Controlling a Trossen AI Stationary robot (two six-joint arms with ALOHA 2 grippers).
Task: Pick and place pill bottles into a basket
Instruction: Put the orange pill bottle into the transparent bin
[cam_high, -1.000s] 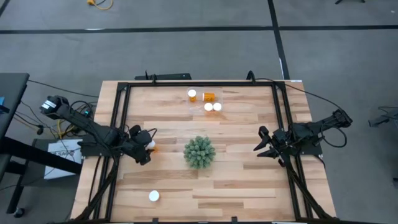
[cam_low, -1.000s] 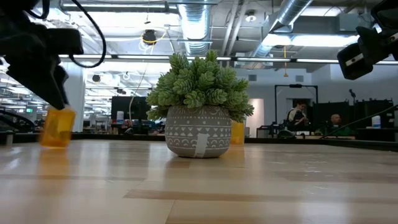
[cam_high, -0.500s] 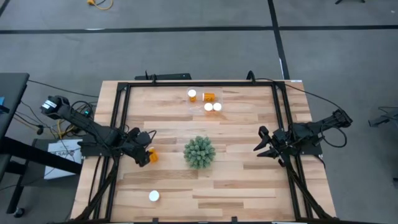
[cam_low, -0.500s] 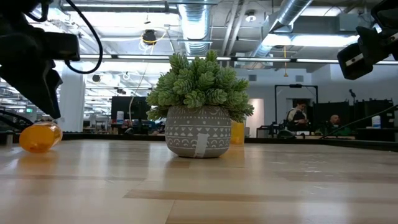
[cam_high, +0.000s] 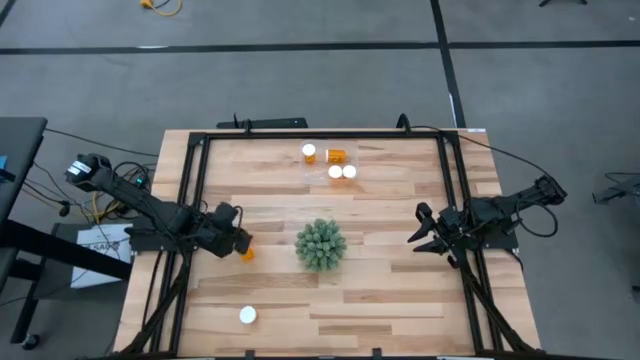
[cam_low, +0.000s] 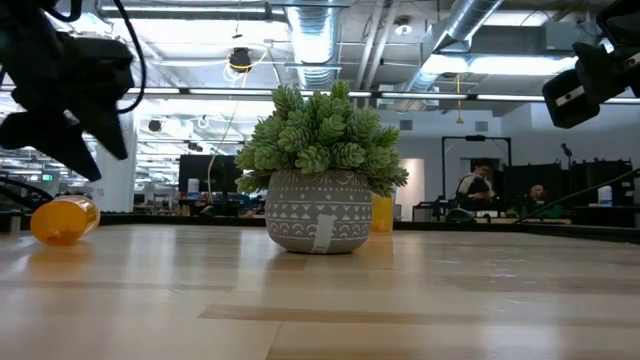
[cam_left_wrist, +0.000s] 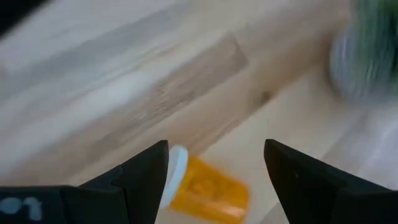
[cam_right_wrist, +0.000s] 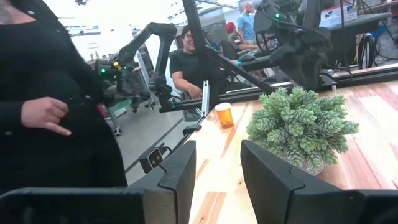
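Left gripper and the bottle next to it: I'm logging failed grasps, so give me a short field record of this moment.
left gripper: open, above the table
nearest pill bottle: lying on its side on the table, between the open fingers in the wrist view, not held
basket: at the far edge, holding bottles
lone bottle: upright near the front edge
plant: mid-table
right gripper: open, idle at the right side

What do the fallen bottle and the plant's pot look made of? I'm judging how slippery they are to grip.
The fallen pill bottle looks like smooth, translucent orange plastic: light glows through it, and its cap is opaque white. The plant pot looks like matte grey ceramic or concrete with a white painted pattern; which one is unclear.
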